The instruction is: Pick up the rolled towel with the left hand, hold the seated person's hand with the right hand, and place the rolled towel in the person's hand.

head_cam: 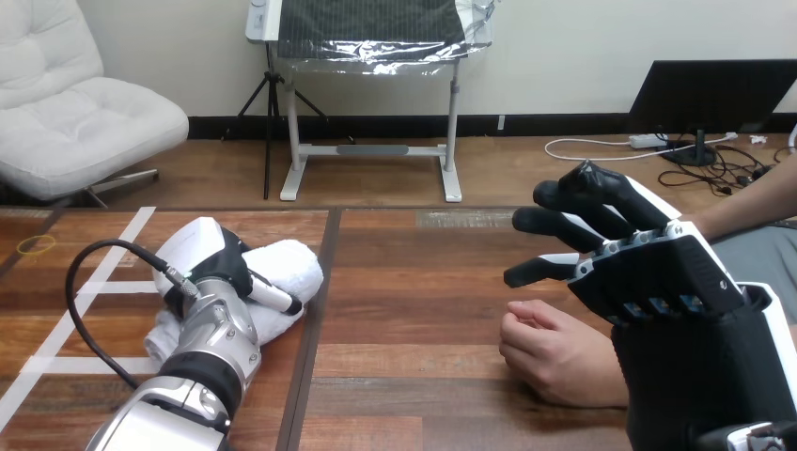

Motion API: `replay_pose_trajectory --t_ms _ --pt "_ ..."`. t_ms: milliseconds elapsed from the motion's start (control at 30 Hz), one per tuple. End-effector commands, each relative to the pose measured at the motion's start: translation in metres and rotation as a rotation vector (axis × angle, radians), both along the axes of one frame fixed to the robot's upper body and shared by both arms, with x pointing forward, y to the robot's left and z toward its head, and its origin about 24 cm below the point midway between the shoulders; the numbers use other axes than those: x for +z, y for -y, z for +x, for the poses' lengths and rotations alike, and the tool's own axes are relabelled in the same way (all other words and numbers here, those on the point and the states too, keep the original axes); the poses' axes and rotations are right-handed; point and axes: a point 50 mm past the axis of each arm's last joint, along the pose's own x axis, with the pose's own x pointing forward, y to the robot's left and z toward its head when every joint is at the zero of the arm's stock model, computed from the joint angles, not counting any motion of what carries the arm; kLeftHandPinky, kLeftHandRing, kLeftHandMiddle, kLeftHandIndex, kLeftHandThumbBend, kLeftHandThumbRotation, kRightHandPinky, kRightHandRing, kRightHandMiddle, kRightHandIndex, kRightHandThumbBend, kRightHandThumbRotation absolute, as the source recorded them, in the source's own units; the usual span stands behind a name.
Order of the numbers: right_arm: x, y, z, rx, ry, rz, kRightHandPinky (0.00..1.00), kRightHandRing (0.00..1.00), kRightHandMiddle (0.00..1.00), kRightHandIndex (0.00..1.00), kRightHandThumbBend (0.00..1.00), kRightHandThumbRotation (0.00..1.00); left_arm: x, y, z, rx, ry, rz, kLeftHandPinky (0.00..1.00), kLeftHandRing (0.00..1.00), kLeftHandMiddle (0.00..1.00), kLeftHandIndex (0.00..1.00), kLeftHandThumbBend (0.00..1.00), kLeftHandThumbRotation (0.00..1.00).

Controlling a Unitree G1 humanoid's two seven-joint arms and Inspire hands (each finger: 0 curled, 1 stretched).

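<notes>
1. Progress, head view: no step of the task looks complete. The towel (pixel 293 265) lies rolled on the table (pixel 423 282) at centre left of the frame, not lifted.
2. The left hand (pixel 218 256) rests on top of the towel, covering its left part. Whether it has closed on the towel cannot be told from this angle.
3. The right hand (pixel 658 277) is raised at the right of the frame, fingers (pixel 564 225) loosely extended, gripping nothing.
4. The person's hand (pixel 554 355) rests on the table at lower centre right, loosely curled, just below the right hand; the two appear apart.
5. Remaining, as judged: lift the towel, hold the person's hand, place the towel in it.
6. The towel and the person's hand lie well apart, with bare table between them.
</notes>
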Motion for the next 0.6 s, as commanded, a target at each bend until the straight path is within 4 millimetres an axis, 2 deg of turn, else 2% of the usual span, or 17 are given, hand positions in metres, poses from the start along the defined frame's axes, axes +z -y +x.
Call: replay_pose_trajectory --t_ms 0,167,333,567 --pt "0.010 0.000 0.003 -0.007 0.063 0.001 0.61 0.79 0.81 0.81 0.94 1.00 0.011 0.007 0.007 -0.019 0.068 -0.016 0.14 0.22 0.30 0.58 0.70 0.00" --pt "0.009 -0.001 0.004 -0.027 0.052 -0.010 0.61 0.79 0.81 0.81 0.93 1.00 0.018 0.011 0.012 -0.031 0.126 -0.026 0.14 0.21 0.30 0.56 0.72 0.00" --pt "0.008 0.000 0.004 -0.050 0.034 -0.019 0.62 0.80 0.82 0.81 0.90 1.00 0.025 0.015 0.015 -0.045 0.185 -0.037 0.14 0.21 0.30 0.46 0.72 0.00" --pt "0.004 0.001 0.007 -0.116 0.020 -0.060 0.64 0.80 0.82 0.82 0.88 1.00 0.044 0.025 0.020 -0.047 0.372 -0.155 0.12 0.18 0.27 0.42 0.75 0.00"
